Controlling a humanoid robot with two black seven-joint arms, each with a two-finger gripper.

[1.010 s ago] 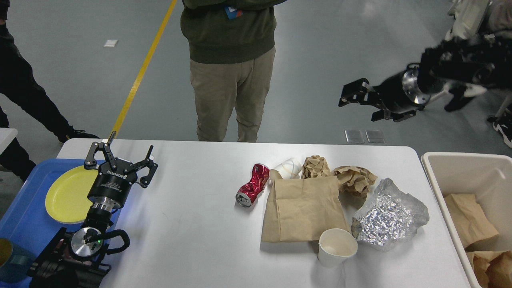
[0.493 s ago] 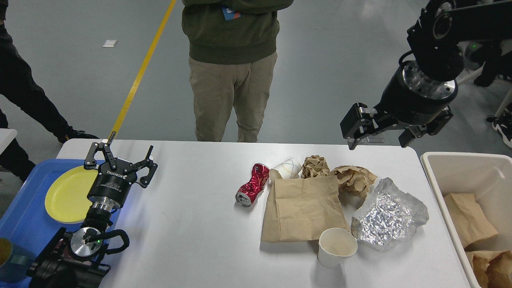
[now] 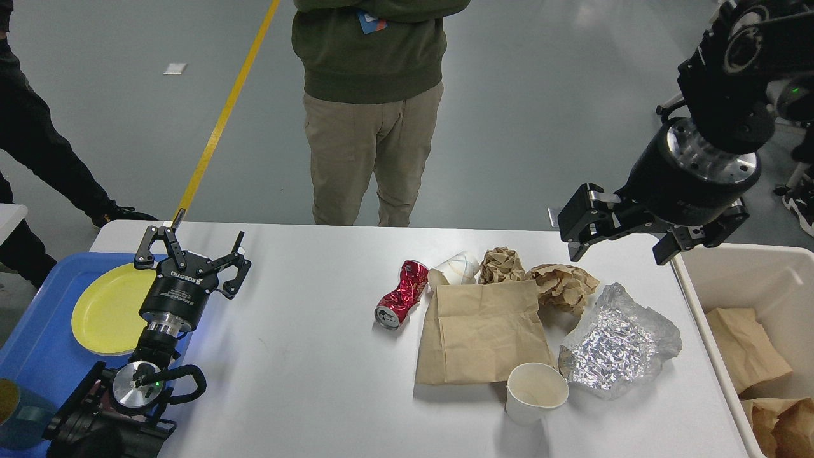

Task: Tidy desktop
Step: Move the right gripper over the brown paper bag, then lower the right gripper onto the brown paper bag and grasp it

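Observation:
The white desktop (image 3: 305, 369) holds a cluster of litter right of centre: a crushed red can (image 3: 402, 294), a crumpled white cup (image 3: 455, 268) on its side, two crumpled brown paper balls (image 3: 501, 265) (image 3: 563, 285), a flat brown paper bag (image 3: 483, 331), an upright white paper cup (image 3: 535, 393) and crumpled foil (image 3: 617, 343). My left gripper (image 3: 191, 251) is open and empty over the table's left part. My right gripper (image 3: 620, 245) is open and empty, hanging above the back right corner, just beyond the right paper ball.
A beige bin (image 3: 763, 280) stands at the table's right end with brown paper bags (image 3: 744, 346) inside. A blue tray (image 3: 38, 343) on the left carries a yellow plate (image 3: 105, 308). A person (image 3: 369, 114) stands close behind the table's far edge.
My right arm has risen a little and moved in, and its gripper now hangs over the table's back right corner. The left arm and the litter have not moved.

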